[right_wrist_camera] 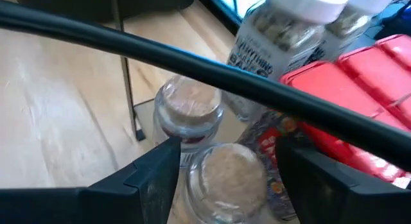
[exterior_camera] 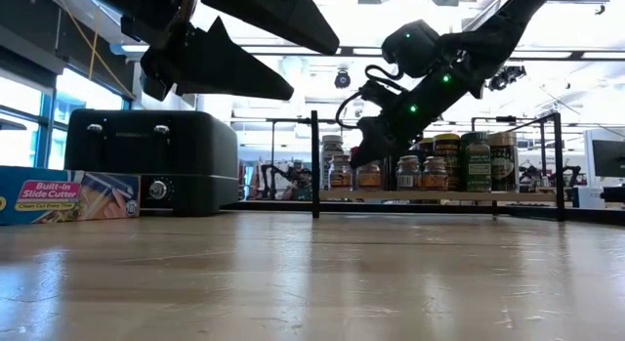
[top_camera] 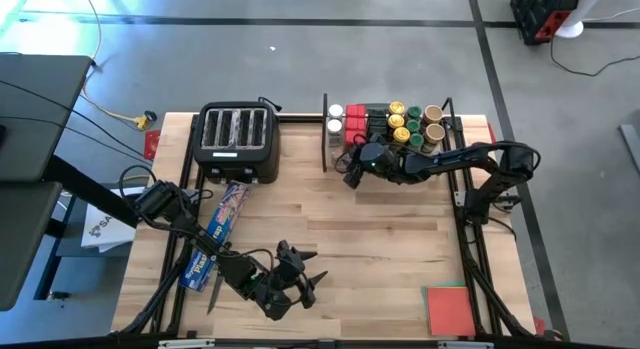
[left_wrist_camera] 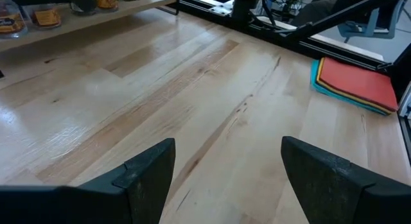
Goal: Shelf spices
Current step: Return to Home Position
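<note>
The shelf [exterior_camera: 439,195], a light-wood board with black rod frames, stands at the table's far right. On it stand the spices [top_camera: 400,124]: red tins [right_wrist_camera: 359,76], white-lidded jars [right_wrist_camera: 302,25] and round jars with yellow and green lids. My right gripper [top_camera: 350,174] is at the shelf's left end, slanting down and open. Its fingers stand on either side of a tiny clear jar [right_wrist_camera: 225,179], with a second clear jar [right_wrist_camera: 189,112] just beyond. A black rod [right_wrist_camera: 192,57] crosses in front. My left gripper [top_camera: 305,269] hangs open over the near table with nothing between its fingers [left_wrist_camera: 151,172]. My right gripper has its two fingers close beside the tiny clear jar's round wall [right_wrist_camera: 192,179], coming from above at a slant. I cannot tell whether either finger touches the jar. The jar stands upright; its foot is hidden below the fingers.
A black four-slot toaster [top_camera: 237,139] stands at the far left, left of the shelf. A long blue wrap box [top_camera: 215,239] lies under the left arm. A flat red pad [top_camera: 450,309] lies at the near right corner. Bare wood [top_camera: 380,229] stretches between the arms.
</note>
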{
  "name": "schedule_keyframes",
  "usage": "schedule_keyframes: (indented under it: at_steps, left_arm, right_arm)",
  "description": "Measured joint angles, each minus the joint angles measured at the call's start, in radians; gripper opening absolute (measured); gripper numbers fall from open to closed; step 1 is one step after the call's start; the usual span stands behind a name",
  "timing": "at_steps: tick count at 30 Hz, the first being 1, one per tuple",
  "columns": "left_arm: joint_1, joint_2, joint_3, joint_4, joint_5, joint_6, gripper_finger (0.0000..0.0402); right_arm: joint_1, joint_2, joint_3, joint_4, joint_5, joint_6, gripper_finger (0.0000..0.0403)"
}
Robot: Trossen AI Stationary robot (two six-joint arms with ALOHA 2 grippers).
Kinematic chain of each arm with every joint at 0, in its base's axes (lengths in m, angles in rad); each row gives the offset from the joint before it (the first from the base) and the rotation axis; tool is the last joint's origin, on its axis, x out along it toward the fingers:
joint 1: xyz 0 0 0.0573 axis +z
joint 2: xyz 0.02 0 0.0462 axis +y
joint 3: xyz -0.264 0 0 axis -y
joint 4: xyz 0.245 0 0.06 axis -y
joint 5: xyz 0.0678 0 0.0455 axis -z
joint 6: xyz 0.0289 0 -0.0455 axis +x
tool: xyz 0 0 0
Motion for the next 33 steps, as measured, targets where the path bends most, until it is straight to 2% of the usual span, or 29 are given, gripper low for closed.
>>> schedule_keyframes:
  at_steps: [8, 14, 21, 26, 29, 33]
  left_arm:
    - [0.0, 0.0, 0.0, 0.0, 0.001, 0.0, 0.028]
    - [0.0, 0.0, 0.0, 0.0, 0.002, 0.0, 0.028]
    - [0.0, 0.0, 0.0, 0.006, 0.001, 0.0, 0.028]
    - [0.002, 0.0, 0.0, 0.03, -0.001, -0.003, 0.028]
    - [0.029, 0.0, 0.0, 0.116, 0.066, 0.017, 0.0278]
    - [0.099, 0.0, 0.0, 0.323, 0.24, 0.172, 0.0263]
  right_arm:
    - [0.03, -0.084, 0.0, -0.012, 0.08, -0.03, 0.0247]
    - [0.111, -0.187, 0.0, -0.075, 0.11, -0.079, 0.0248]
    - [0.276, -0.329, 0.0, -0.323, 0.111, -0.068, 0.0248]
    - [0.449, -0.449, 0.0, -0.524, 0.111, 0.063, 0.0248]
    - [0.573, -0.525, 0.0, -0.617, 0.1, 0.17, 0.0248]
    - [0.732, -0.626, 0.0, -0.713, 0.049, 0.282, 0.0248]
